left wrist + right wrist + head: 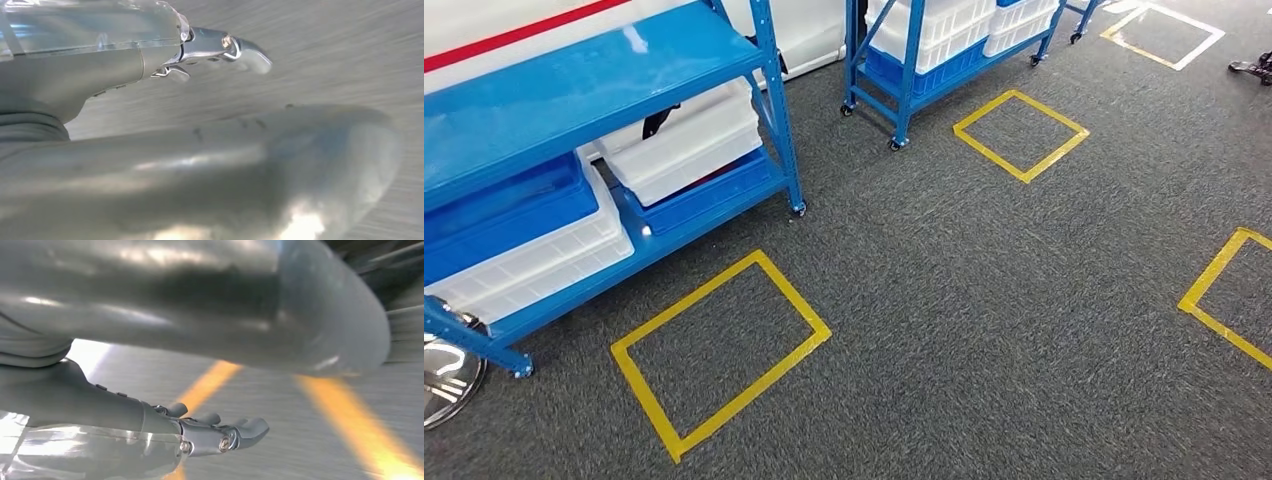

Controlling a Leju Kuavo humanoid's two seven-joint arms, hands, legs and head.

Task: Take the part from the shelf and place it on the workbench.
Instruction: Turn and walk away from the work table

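Note:
A blue metal shelf [604, 90] on castors stands at the left of the head view. Its lower level carries a white bin [689, 140], a blue bin [494, 215] and another white bin [534, 260]. A small dark item [659, 120] pokes up behind the first white bin; I cannot tell what it is. In the left wrist view my left hand [115, 75] hangs over grey carpet, its fingers [220, 47] stretched out away from the thumb, holding nothing. In the right wrist view my right hand [100, 405] also hangs with fingers [225, 437] extended, holding nothing.
A second blue shelf [914, 60] with white and blue bins stands further back. Yellow tape squares mark the grey carpet: one in front of the near shelf [719, 350], one mid-floor [1021, 135], one at the right edge [1229, 300]. A shiny round metal base [444, 375] sits lower left.

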